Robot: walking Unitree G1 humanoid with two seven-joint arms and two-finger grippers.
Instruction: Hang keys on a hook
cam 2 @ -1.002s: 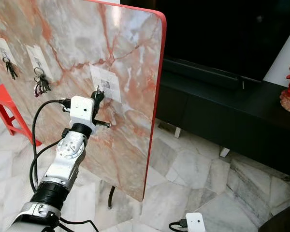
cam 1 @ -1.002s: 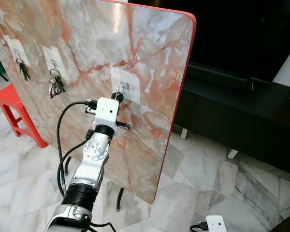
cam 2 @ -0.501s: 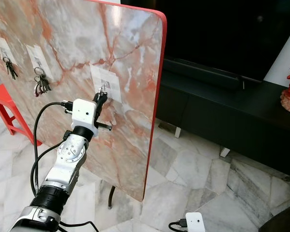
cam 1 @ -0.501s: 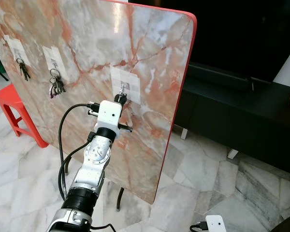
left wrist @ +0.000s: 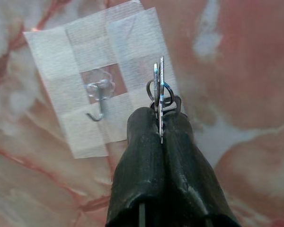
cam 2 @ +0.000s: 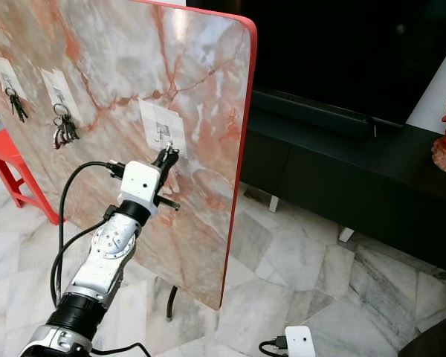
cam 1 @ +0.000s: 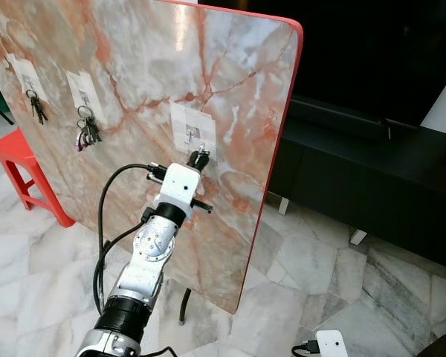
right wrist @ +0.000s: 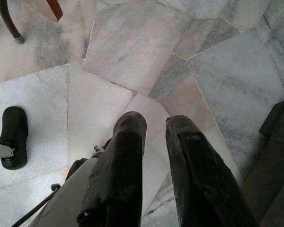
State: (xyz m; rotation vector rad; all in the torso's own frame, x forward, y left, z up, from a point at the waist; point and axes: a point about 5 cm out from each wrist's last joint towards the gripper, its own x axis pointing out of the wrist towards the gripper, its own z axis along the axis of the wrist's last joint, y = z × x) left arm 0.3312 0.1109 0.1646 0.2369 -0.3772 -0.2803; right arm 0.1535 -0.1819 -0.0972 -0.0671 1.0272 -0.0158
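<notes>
A marble board with a red rim (cam 1: 156,89) stands upright before me. A white tape patch on it carries a small clear hook (cam 1: 189,136), which also appears in the left wrist view (left wrist: 99,97). My left gripper (cam 1: 199,158) is raised to the board just below and right of that hook, shut on a key ring with keys (left wrist: 159,90) that stick out past its fingertips (left wrist: 144,118). The keys are beside the hook, not on it. My right gripper (right wrist: 154,123) hangs low over the floor, open and holding nothing.
Two more taped hooks to the left hold key bunches (cam 1: 36,104) (cam 1: 85,130). A red stool (cam 1: 22,167) stands at the board's left end, a black low cabinet (cam 1: 357,171) behind on the right. The board's dark leg (cam 1: 183,305) rests on the marble floor.
My left gripper has moved right and slightly down with the keys, from right in front of the hook to just below and right of it.
</notes>
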